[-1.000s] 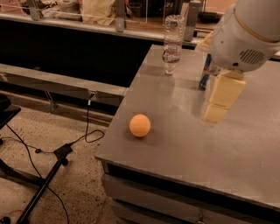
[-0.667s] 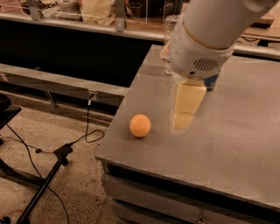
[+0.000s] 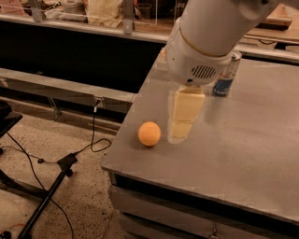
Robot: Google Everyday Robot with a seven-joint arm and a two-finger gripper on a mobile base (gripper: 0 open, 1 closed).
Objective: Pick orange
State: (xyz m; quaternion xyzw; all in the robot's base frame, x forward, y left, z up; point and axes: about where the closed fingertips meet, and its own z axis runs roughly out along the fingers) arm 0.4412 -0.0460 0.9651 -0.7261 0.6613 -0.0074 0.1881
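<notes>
Approach: cream gripper (image 3: 180, 131) hangs just right of the smooth round orange (image 3: 149, 133).
Whether it is spread, I cannot tell; next, centre leftward over the fruit.

I lose the upper part of the arm (image 3: 210, 37) off the top edge. Its white housing covers the top of the gripper (image 3: 180, 128), which hangs over the table (image 3: 252, 158) just beside the orange (image 3: 149, 134), and part of the can (image 3: 226, 79) behind it. The table's far side is cut by the right edge. The clutter (image 3: 100, 9) behind the arm is too blurred to name.
</notes>
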